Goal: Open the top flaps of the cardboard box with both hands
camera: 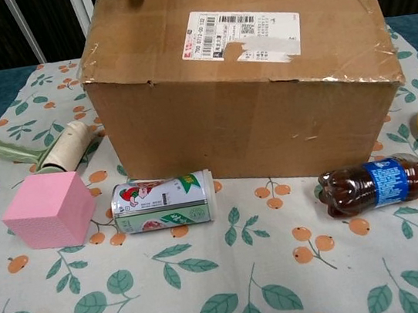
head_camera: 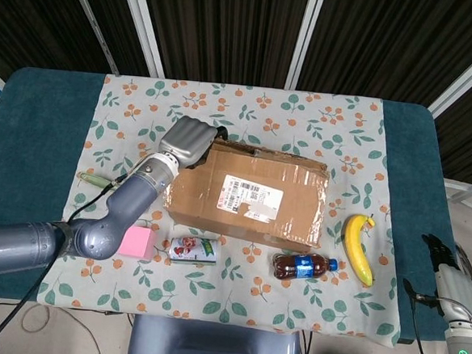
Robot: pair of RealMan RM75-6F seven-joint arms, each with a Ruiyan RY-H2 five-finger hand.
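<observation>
At the far left corner of the cardboard box [head_camera: 251, 193], left hand [head_camera: 188, 143] with fingers curled over the flap edge (grip itself hidden), box mid-cloth behind can [camera: 164, 202] and bottle [camera: 380, 182]; right hand [head_camera: 444, 264] off-table, fingers' state unclear.

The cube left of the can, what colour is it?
Pink. The cube shows best in the chest view, beside the can.

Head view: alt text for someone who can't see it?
The left hand lifts the far left corner of a cardboard box on a floral tablecloth. A pink cube, can, cola bottle and banana lie nearby.
</observation>
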